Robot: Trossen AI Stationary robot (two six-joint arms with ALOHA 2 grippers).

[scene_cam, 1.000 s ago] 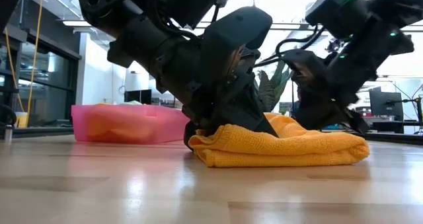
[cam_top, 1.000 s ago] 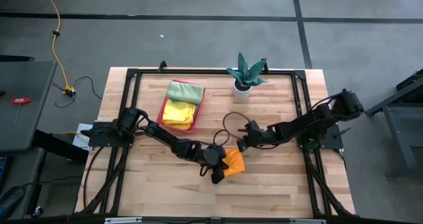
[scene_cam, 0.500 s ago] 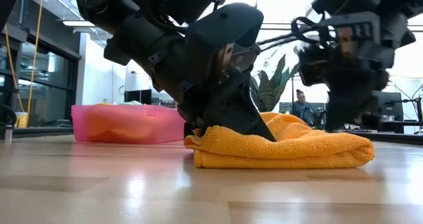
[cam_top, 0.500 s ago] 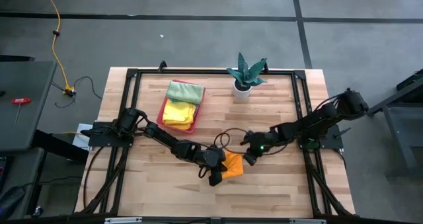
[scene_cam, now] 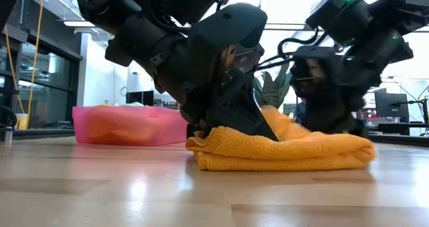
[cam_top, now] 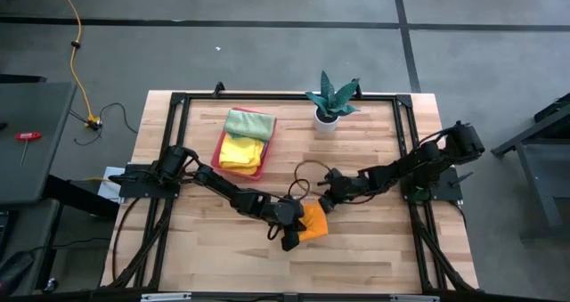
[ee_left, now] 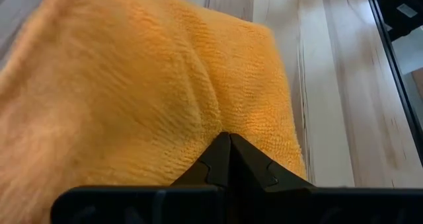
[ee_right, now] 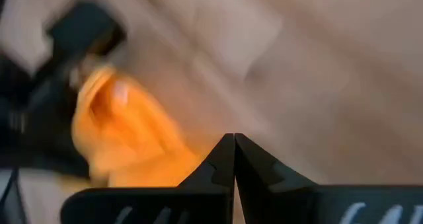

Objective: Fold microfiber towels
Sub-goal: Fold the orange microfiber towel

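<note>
Claws both clenched: left claw point(cam_top: 295, 233) presses orange towel point(cam_top: 313, 219), right claw point(cam_top: 326, 199) hovers beside it.

The right gripper point(cam_top: 326, 200) swings back in to the orange towel's point(cam_top: 313, 221) edge after being off to its right half a second ago, fingers closed. The towel point(scene_cam: 281, 150) shifts slightly under the left gripper point(cam_top: 292, 232), its right end now lower.
</note>
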